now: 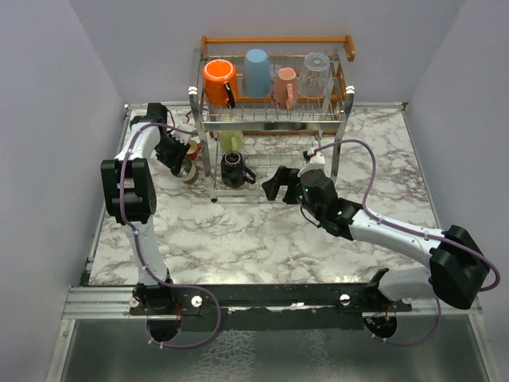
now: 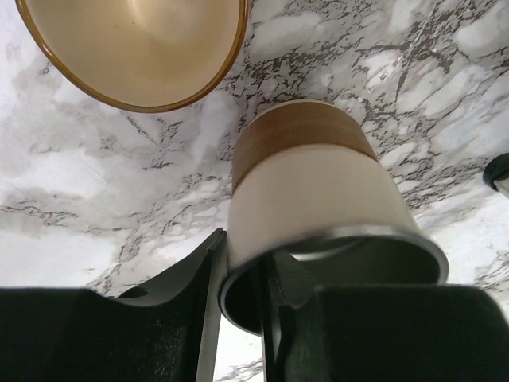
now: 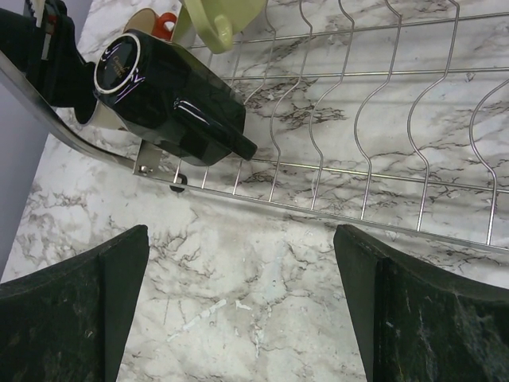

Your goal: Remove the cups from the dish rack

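Left gripper (image 1: 181, 161): left of the dish rack, low over the marble table (image 1: 238, 239). It is opening loosely about the rim of the tan cup, one finger (image 2: 274, 278) inside the mouth and the other outside the wall.
Tan cup (image 2: 310, 199): cream wall with a brown band at the closed end and a steel lining. Its long axis runs along the fingers, mouth toward the wrist and banded end toward the marble. Whether it touches the table cannot be told.
Amber-rimmed cup (image 2: 135, 48): just beside the tan cup, with its mouth open to the wrist camera.
Dish rack (image 1: 274, 39): at the far middle of the table.
Upper tier: orange mug (image 1: 217, 82), light blue cup (image 1: 255, 72), pink cup (image 1: 285, 87) and clear glass (image 1: 315, 74) stand on end in a row.
Lower tier: the black mug (image 1: 233, 169) stands at the front left with its ringed round end up and its handle toward the right. The pale yellow cup (image 1: 231, 142) is behind it.
Right gripper (image 1: 278, 183): in front of the lower tier, right of the black mug. The jaws are spread wide and hold nothing.
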Robot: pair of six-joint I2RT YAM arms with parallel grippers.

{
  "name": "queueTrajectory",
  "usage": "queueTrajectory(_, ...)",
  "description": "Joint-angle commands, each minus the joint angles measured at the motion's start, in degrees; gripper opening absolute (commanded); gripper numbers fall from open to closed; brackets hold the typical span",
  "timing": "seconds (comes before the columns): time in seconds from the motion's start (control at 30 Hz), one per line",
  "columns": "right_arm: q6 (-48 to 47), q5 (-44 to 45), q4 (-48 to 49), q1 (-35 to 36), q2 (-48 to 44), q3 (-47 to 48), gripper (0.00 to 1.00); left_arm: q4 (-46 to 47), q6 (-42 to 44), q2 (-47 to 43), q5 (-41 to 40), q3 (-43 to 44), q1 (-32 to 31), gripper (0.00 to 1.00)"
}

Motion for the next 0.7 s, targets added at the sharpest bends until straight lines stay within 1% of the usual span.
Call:
queueTrajectory(0.0, -1.3, 1.1, 2.0, -0.1, 1.1, -0.3, 1.00, -2.6, -2.1, 0.1, -1.4, 2.5, -0.4, 0.31)
queueTrajectory(0.07, -1.5, 1.0, 2.3, -0.1, 1.2, -0.4, 1.00, -1.9, -2.5, -1.6, 0.3, 2.6, -0.4, 0.40)
queueTrajectory(0.23, -2.2, 0.2, 3.4, -0.1, 1.5, -0.8, 1.00, -1.5, -5.0, -4.0, 3.5, 4.6, -0.2, 0.55)
queueTrajectory(0.3, -2.5, 0.3, 3.6, -0.1, 2.0, -0.9, 1.00, -1.3, -6.3, -4.7, 4.9, 5.7, 0.7, 0.59)
queueTrajectory(0.4, -3.9, 0.5, 4.4, -0.1, 2.8, -0.8, 1.00, -1.6, -7.8, -6.0, 8.0, 7.5, 2.8, 0.62)
queueTrajectory(0.5, -6.7, 0.4, 6.4, -0.1, 4.3, 0.1, 1.00, -2.0, -7.8, -8.3, 11.7, 7.7, 5.6, 0.62)
queueTrajectory(0.6, -10.3, 0.4, 6.6, -0.1, 7.3, 3.2, 1.00, -2.6, -6.5, -10.9, 15.3, 5.8, 8.3, 0.62)
queueTrajectory(0.67, -12.7, 0.1, 6.1, -0.1, 10.1, 5.8, 0.98, -2.5, -4.5, -13.4, 16.7, 2.4, 9.1, 0.60)
